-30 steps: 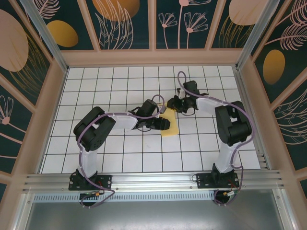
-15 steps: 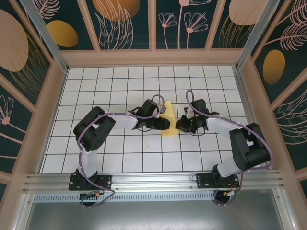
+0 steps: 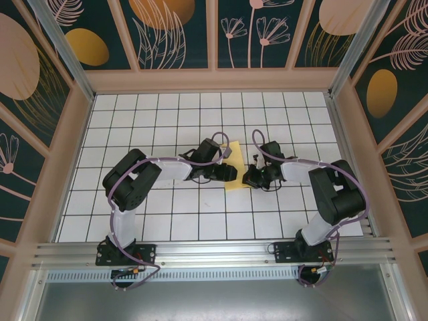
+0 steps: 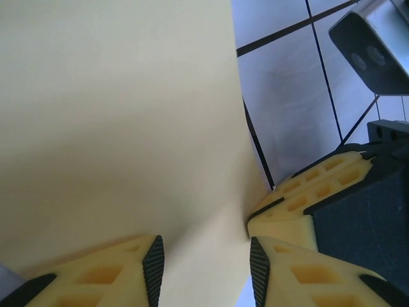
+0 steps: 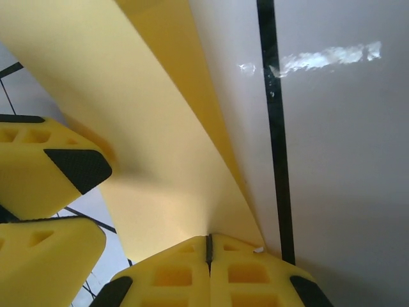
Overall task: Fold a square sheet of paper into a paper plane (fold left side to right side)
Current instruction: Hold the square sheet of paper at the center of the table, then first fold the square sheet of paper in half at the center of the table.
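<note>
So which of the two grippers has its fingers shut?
The right gripper: its yellow fingers meet tip to tip at the edge of the paper. On the left gripper the fingers stand apart, with paper showing between them.

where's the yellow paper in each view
top external: yellow paper near the centre of the white table.
left wrist: paper covers left and centre.
right wrist: paper runs diagonally, upper left to bottom centre.
shared landmark: black grid lines beside it.

top view overhead from behind, facing down; wrist views close-up, sharing yellow paper (image 4: 115,128).
</note>
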You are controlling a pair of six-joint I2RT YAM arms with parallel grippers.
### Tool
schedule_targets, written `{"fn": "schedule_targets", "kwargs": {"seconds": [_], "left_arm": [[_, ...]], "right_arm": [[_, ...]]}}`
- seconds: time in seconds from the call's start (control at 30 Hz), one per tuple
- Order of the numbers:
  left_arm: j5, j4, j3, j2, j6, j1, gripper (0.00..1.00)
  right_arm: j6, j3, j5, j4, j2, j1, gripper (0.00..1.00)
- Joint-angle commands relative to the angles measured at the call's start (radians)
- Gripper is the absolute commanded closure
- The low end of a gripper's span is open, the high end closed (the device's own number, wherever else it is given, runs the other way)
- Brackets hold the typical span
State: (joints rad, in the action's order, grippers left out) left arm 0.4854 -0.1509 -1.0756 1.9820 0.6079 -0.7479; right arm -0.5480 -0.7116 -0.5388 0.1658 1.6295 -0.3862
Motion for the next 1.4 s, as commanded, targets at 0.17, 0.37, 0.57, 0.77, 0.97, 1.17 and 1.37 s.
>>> {"fn": "schedule_targets", "kwargs": {"seconds": [0.17,0.37,0.57,0.77,0.97,1.17,1.37], "left_arm": [[-0.008,0.015,-0.077,-0.016,0.036,0.010,0.55],[-0.047,0.056,-0.116,0.022,0.029,0.034,0.55],[-0.065,0.071,-0.110,0.039,0.015,0.039,0.55],[-0.089,0.065,-0.114,0.063,0.025,0.060,0.55],[-0.113,0.069,-0.128,0.093,0.054,0.087,0.54],[-0.131,0.064,-0.135,0.104,0.072,0.110,0.54],[-0.136,0.067,-0.167,0.121,0.083,0.132,0.52]], "right_arm": [[0.033,0.025,0.109,0.060,0.039,-0.003,0.95],[0.033,0.032,0.113,0.061,0.033,-0.004,0.95],[0.037,0.029,0.111,0.066,0.036,-0.004,0.95],[0.043,0.031,0.120,0.078,0.037,-0.004,0.95],[0.063,0.026,0.134,0.107,0.049,-0.005,0.95],[0.078,0.023,0.140,0.126,0.060,-0.007,0.95],[0.083,0.019,0.144,0.131,0.068,-0.010,0.95]]}}
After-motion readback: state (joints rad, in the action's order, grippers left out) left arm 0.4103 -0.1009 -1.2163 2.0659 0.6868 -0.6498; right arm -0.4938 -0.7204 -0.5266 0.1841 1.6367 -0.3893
